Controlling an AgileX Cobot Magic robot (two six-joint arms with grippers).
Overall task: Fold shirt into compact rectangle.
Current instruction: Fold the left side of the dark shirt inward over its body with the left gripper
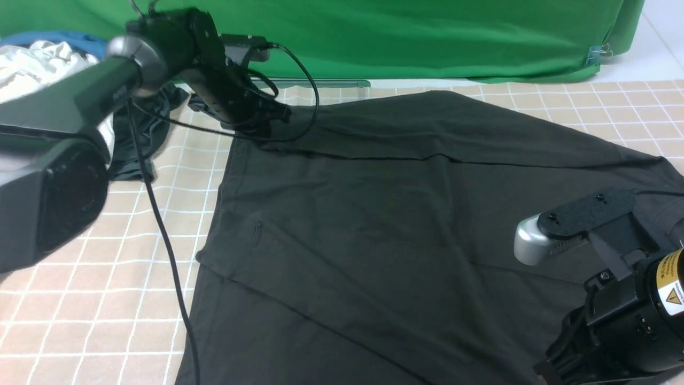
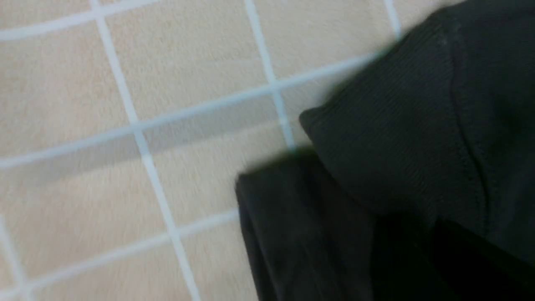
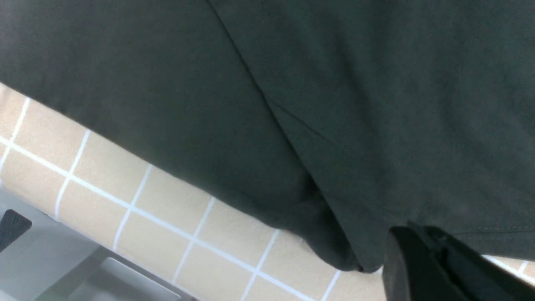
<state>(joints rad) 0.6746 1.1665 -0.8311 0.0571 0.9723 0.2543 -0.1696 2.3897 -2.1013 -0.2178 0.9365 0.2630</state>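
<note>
The black shirt (image 1: pixel 406 214) lies spread over the checked tablecloth (image 1: pixel 80 299), logo side hidden. My left gripper (image 1: pixel 270 118) reaches to its far left corner. In the left wrist view the ribbed cuff (image 2: pixel 397 138) bulges up out of the dark jaws of the left gripper (image 2: pixel 411 251), which is shut on it; the fingers blend into the fabric. In the front view my right arm (image 1: pixel 614 299) sits at the near right with its gripper in view. In the right wrist view the right gripper (image 3: pixel 413 235) is shut and empty above the shirt, which lies on the cloth.
White and blue clothes (image 1: pixel 32 69) and a smaller dark grey garment (image 1: pixel 139 139) lie at the far left. A green backdrop (image 1: pixel 427 37) closes the back. The left arm's cable (image 1: pixel 160 224) hangs over the cloth. A grey frame (image 3: pixel 50 259) runs along the table's near edge.
</note>
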